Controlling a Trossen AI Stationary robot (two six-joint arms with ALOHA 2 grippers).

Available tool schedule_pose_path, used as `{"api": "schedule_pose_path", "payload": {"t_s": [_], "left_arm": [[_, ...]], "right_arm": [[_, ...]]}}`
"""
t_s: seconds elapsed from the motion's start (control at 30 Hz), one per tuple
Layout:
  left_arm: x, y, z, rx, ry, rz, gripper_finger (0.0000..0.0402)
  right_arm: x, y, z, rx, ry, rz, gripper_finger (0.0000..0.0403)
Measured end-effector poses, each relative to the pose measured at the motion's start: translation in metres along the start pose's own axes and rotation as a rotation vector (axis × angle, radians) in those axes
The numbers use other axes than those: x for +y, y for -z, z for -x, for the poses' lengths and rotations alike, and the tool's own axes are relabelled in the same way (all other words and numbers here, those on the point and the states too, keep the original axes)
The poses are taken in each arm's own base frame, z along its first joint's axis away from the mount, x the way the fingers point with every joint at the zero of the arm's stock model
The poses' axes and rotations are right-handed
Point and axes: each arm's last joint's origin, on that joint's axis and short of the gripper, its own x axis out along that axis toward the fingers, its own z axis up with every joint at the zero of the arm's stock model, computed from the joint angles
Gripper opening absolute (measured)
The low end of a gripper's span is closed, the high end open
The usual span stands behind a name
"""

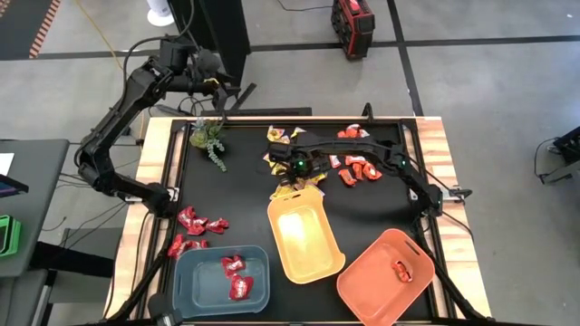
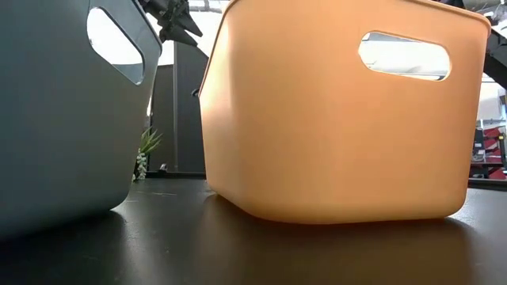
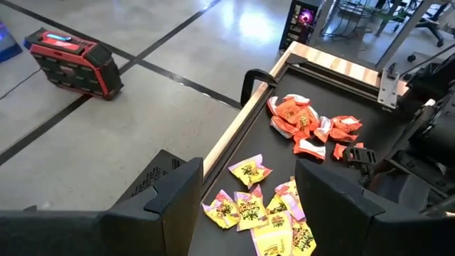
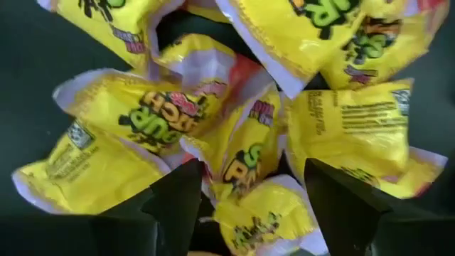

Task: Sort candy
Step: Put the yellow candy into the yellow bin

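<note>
Table [image 1: 181, 163]: black mat, wooden edges; grey floor with a red case [image 1: 353, 15] beyond. Low view blocked by bins. Blue-grey bin [image 1: 195, 285]: two deep red sweets. Orange bin [image 1: 362, 281]: one sweet. Yellow bin [image 1: 304, 237]: bare. Right tool [image 4: 242, 206]: open, low over the yellow candy [image 4: 149, 121] (far centre), holding nothing. Left tool [image 3: 245, 206]: open, empty, raised at far-left edge.

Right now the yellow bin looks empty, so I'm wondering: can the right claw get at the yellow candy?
Probably yes. The right claw hangs just over the yellow candy, fingers either side of one piece, nothing between.
</note>
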Motion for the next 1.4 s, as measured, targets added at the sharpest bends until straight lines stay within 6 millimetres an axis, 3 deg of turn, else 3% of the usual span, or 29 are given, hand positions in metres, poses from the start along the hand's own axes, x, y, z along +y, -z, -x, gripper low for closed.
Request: {"api": "schedule_pose_path", "payload": {"t_s": [0.23,0.4,0.57,0.67,0.87,1.07,1.4], "left_arm": [[0.0,0.0,0.0,0.0,0.001,0.0,0.022],[0.0,0.0,0.0,0.0,0.001,0.0,0.022],[0.0,0.0,0.0,0.0,0.002,0.0,0.022],[0.0,0.0,0.0,0.0,0.001,0.0,0.022],[0.0,0.0,0.0,0.0,0.002,0.004,0.022],[0.0,0.0,0.0,-0.002,0.001,0.002,0.022],[-0.005,-0.006,0.01,-0.109,0.236,-0.038,0.022]], "right_arm": [[-0.004,0.003,-0.014,0.017,0.026,-0.016,0.0216],[-0.004,0.004,-0.017,0.014,0.021,-0.001,0.0129],[0.002,0.007,-0.007,-0.033,0.035,0.075,0.0024],[0.007,0.01,0.005,-0.074,0.051,0.13,0.0011],[0.013,0.014,0.048,-0.169,0.101,0.228,0.0003],[0.014,0.024,0.111,-0.279,0.086,0.359,0.0001],[-0.03,0.082,0.221,-0.532,-0.131,0.746,0.0]]}}
